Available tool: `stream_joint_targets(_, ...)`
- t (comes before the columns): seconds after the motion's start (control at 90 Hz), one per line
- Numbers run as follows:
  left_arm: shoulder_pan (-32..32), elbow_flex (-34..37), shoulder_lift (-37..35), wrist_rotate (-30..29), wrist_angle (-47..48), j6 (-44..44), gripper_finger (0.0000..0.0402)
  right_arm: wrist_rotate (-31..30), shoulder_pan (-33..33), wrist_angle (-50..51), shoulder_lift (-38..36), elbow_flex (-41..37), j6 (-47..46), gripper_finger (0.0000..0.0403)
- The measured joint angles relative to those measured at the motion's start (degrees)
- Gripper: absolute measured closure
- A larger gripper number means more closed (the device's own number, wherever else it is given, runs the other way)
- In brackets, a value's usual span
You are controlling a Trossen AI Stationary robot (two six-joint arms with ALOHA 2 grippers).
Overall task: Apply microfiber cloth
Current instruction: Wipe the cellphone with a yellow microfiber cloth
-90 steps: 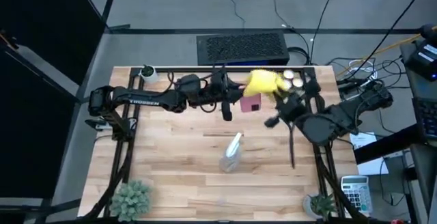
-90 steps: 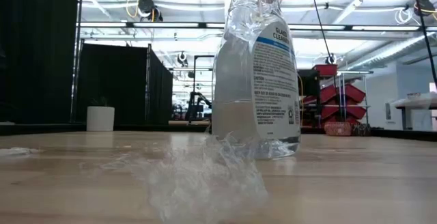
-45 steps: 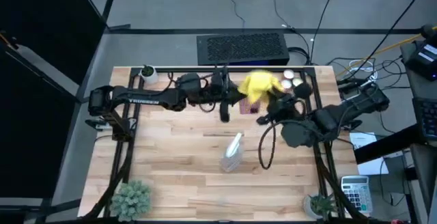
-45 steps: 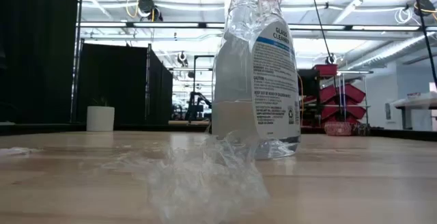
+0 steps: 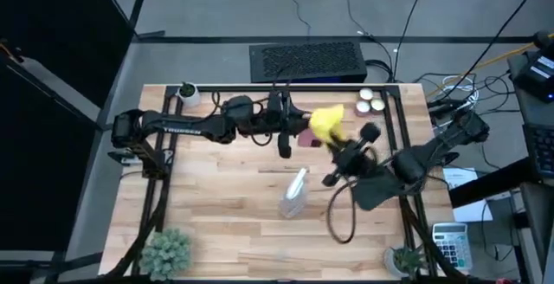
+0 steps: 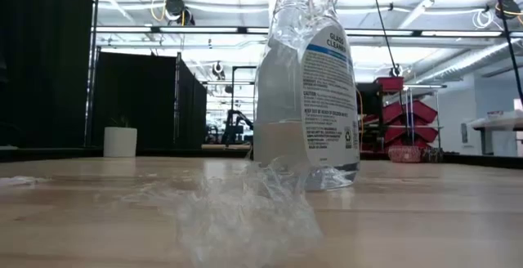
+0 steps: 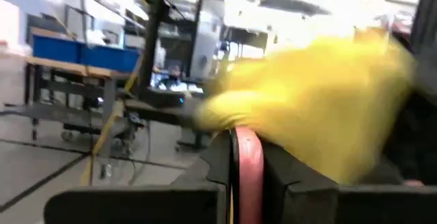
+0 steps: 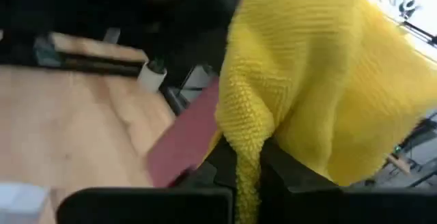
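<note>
Yellow microfiber cloth (image 5: 325,121) hangs bunched in the right gripper (image 5: 338,148), pinched between its fingers w/ folds draping over both sides, as the right wrist view shows close up (image 8: 321,67). It sits at the table's far middle, right against the pink flat item (image 5: 310,138). That item is clamped edge-on in the left gripper (image 5: 293,128); in the left wrist view the pink edge (image 7: 246,159) stands between the fingers w/ the cloth (image 7: 321,108) pressed behind it.

Progress, by my read: cloth picked up and brought to the pink item, contact looks made; the actual wiping across the face is already under way.

Left arm reaches straight across from the table's left edge. Right arm comes in from the right, elbow bent, wrist angled toward the left gripper. Spray bottle (image 5: 294,192) lies mid-table, well apart from both.
</note>
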State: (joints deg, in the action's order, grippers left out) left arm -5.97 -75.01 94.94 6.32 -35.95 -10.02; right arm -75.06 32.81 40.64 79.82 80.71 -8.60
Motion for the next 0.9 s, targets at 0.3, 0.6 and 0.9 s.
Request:
stream_joint_targets(0.3, -0.4, 0.0, 0.0, 0.9, -2.6, -1.7, 0.0388, -2.3, -0.8, 0.5, -0.2, 0.3, -0.2, 0.0399)
stream_joint_targets(0.6, 0.9, 0.1, 0.0, -0.3, -3.3, -0.8, 0.0388, 8.2, -9.4, 6.1, 0.1, -6.3, -13.2, 0.0399)
stream_joint_targets(0.9, 0.9, -0.3, -0.7, 2.0, -5.2, -2.2, 0.0388, 14.5, -7.3, 4.9, 0.3, -6.9, -14.9, 0.0399)
